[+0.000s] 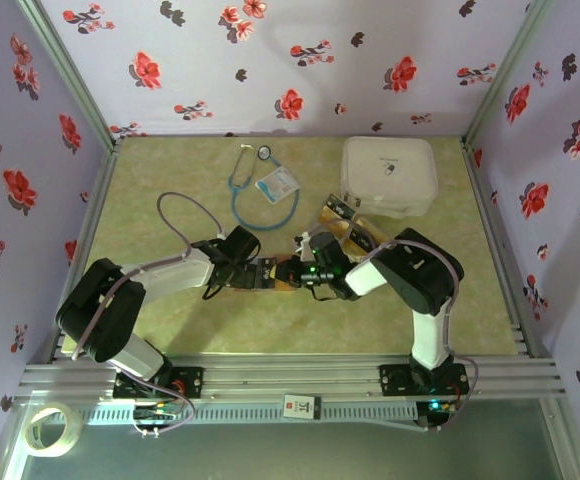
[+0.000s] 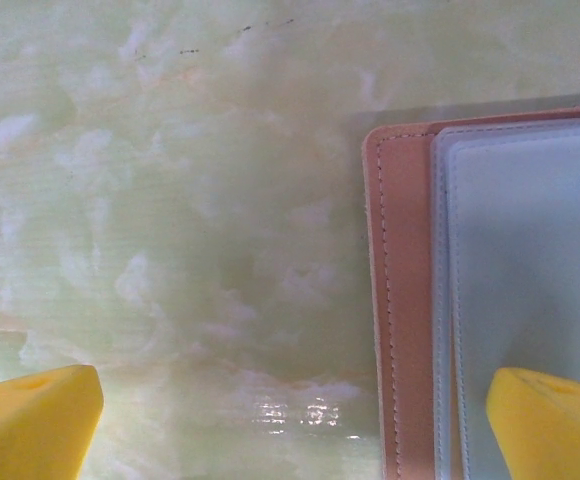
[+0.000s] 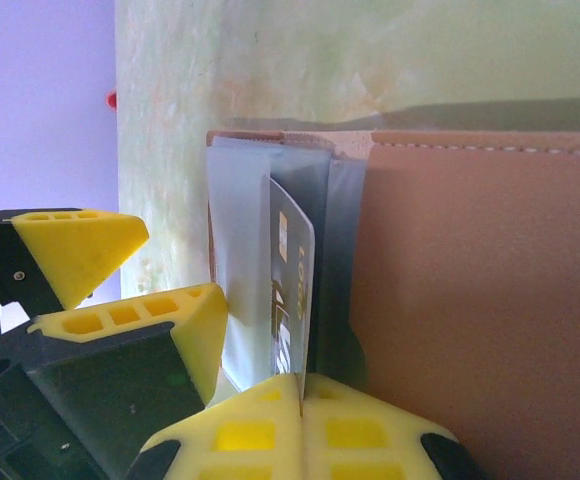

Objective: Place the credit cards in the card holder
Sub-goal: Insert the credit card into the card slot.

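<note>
The tabletop (image 1: 170, 335) is pale green with white marbling, and the walls (image 1: 320, 60) are lavender, scattered with red and black flowers. The wallet (image 3: 480, 300) is tan-brown with white stitching and greyish clear pockets (image 2: 530, 280), the card (image 3: 292, 290) in them looks silver-grey, and the left fingers (image 2: 30, 420) and right fingers (image 3: 240, 435) are yellow. At twelve o'clock from the wallet lie a teal stethoscope (image 1: 235, 195) and a light-blue and white badge (image 1: 277, 183), at two o'clock gold cards (image 1: 338, 212) with black bands and a white case (image 1: 390, 175).
</note>
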